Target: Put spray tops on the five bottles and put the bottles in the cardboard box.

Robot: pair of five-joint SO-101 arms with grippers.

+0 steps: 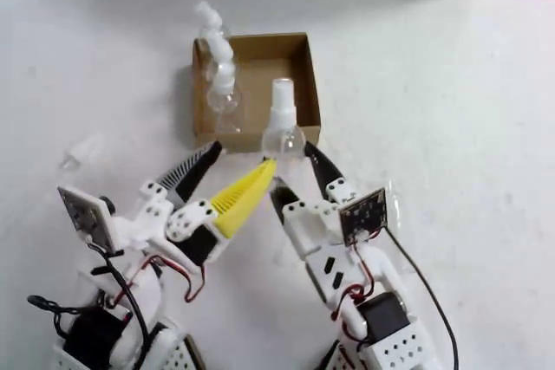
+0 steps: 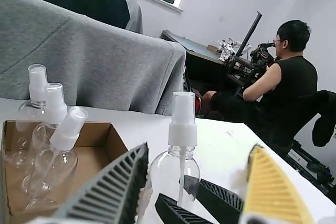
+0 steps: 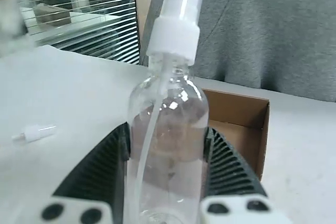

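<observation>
White-bodied; left pincer point(image 1: 244, 155) part yellow, right pincer point(image 1: 290, 164) black.

The high view looks steeply down on the tabletop point(image 1: 451, 67) from above. Both arms enter at its near edge, and the box point(image 1: 264, 67) lies near mid-frame. The left wrist view sits low over the tabletop and faces level between the spread fingers of the left pincer point(image 2: 199, 153), toward the box, a couch point(image 2: 105, 61) and the room beyond. The right wrist view, also low and level, is very near the bottle point(image 3: 168, 108) clamped in the right pincer point(image 3: 168, 135). All three views share that bottle and the box.
</observation>
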